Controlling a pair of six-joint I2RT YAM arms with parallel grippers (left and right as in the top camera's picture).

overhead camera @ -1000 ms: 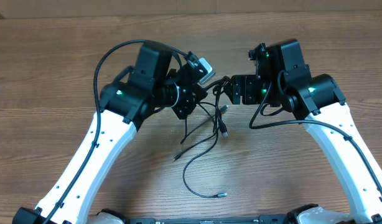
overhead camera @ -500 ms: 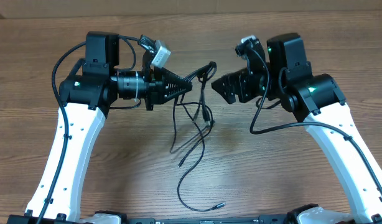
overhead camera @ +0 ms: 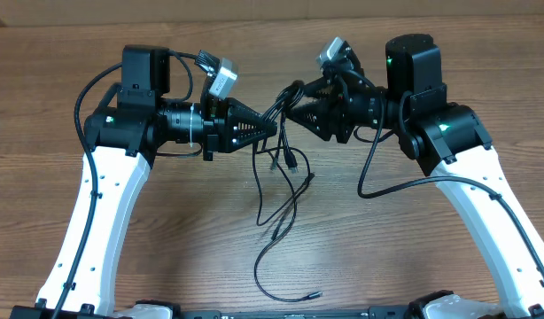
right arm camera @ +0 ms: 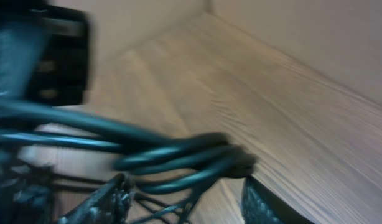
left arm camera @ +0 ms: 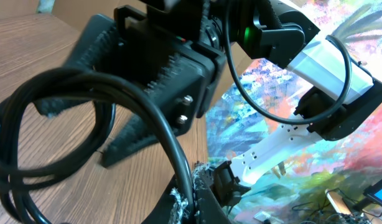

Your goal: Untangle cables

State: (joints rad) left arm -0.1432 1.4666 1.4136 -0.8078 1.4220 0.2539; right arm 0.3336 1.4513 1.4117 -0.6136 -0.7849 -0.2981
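The cables (overhead camera: 285,168) are thin black cords bunched at the top and held above the table, with loose strands hanging down. One plug end (overhead camera: 313,294) lies near the front edge. My left gripper (overhead camera: 272,124) points right and is shut on a loop of the cables; the left wrist view shows a cord (left arm camera: 147,118) pinched between its fingers (left arm camera: 191,202). My right gripper (overhead camera: 294,111) points left, tip to tip with the left one. It is open, and its blurred wrist view shows the bundle (right arm camera: 185,158) between its spread fingers (right arm camera: 188,202).
The wooden table (overhead camera: 414,257) carries only the hanging cords. Thick black wires (overhead camera: 378,168) loop off both arms. The right gripper's body (left arm camera: 153,62) fills the left wrist view close ahead.
The left arm first swung left and turned, carrying the cables up. The right gripper has since turned and moved left, so its open fingers now reach the bundle.
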